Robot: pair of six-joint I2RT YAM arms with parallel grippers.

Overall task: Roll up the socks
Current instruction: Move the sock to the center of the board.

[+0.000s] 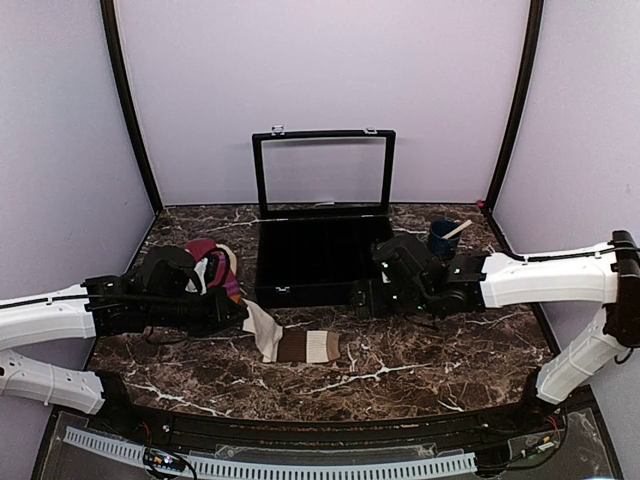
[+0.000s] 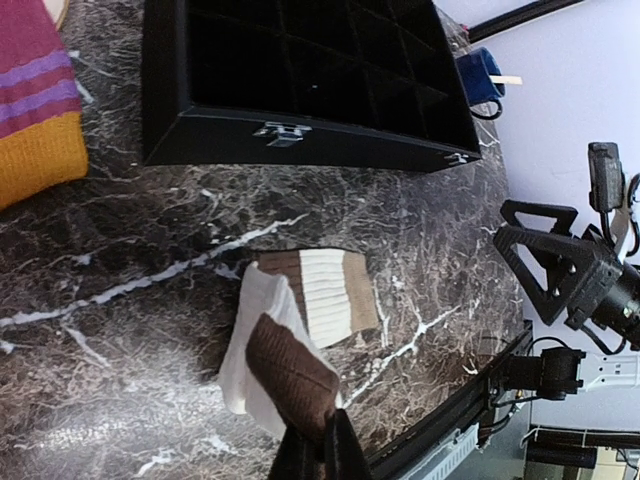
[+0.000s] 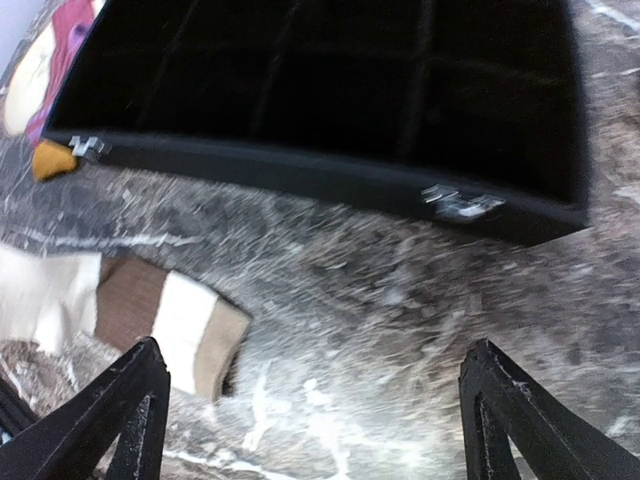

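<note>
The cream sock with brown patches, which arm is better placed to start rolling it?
Left. The left tool is shut on the cream sock at its brown end; the right tool hangs open over the table beside the black case, holding nothing.

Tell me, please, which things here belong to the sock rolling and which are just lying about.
For the job: cream-and-brown sock, pinched in the left gripper; maroon sock.
Lying about: black divided case; blue cup.
</note>
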